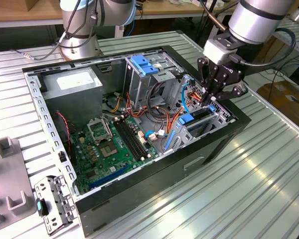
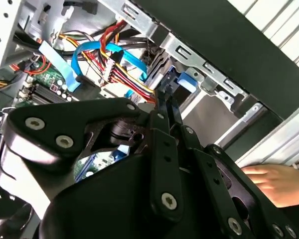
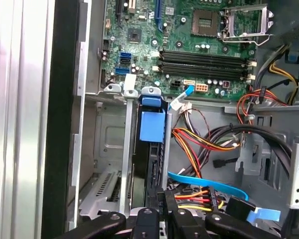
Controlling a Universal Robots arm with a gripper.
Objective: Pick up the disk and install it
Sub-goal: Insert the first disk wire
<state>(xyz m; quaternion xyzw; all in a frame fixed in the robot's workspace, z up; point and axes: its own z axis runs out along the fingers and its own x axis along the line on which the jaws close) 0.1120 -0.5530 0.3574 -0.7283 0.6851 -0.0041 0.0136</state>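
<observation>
The disk, a dark flat drive in bright blue rails, sits on edge in the low metal bay at the corner of the open computer case on the exterior view's right. In the first wrist view the disk stands on edge in its slot between the bay's metal walls. My gripper hangs right over the disk's far end, its black fingers drawn together. In the second wrist view the gripper has its thin tips shut beside the disk's blue rail end. The gripper also shows in the first wrist view.
A tall grey cage with a blue latch plate stands mid-case. Coloured wires and a light-blue cable crowd beside the bay. The green motherboard lies beyond. A person's hand rests outside the case. A loose bracket lies on the table.
</observation>
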